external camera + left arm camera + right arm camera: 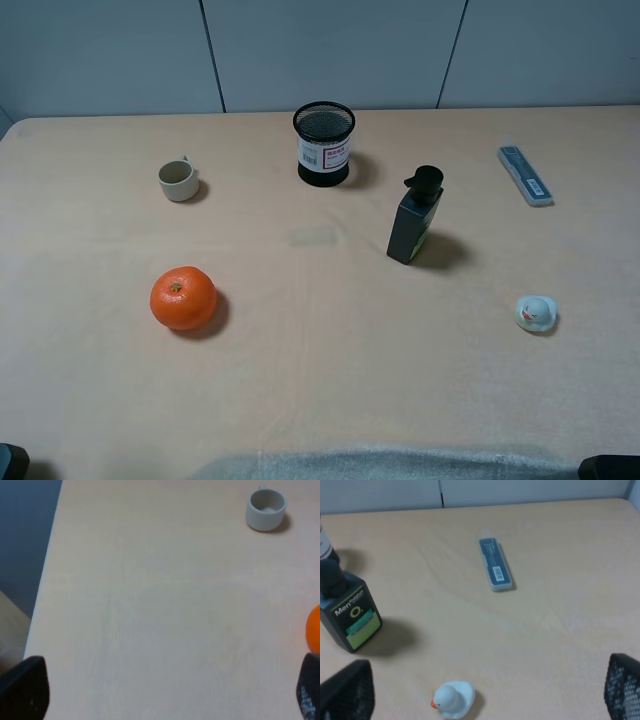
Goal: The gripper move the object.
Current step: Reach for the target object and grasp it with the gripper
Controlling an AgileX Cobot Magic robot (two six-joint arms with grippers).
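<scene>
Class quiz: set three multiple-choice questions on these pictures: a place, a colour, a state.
1. In the high view, where on the pale table is the small white rubber duck toy? A far-left back; B right side, near the front; C centre back.
2. What colour is the cylindrical wire-mesh pen holder? A black; B red; C yellow.
3. The right arm's black two-fingered pincer is: A shut on the duck; B shut, empty; C open, empty.
Answers: B, it sits by the right edge; A, its mesh is black; C, its fingers stand wide apart, gripping nothing.
</scene>
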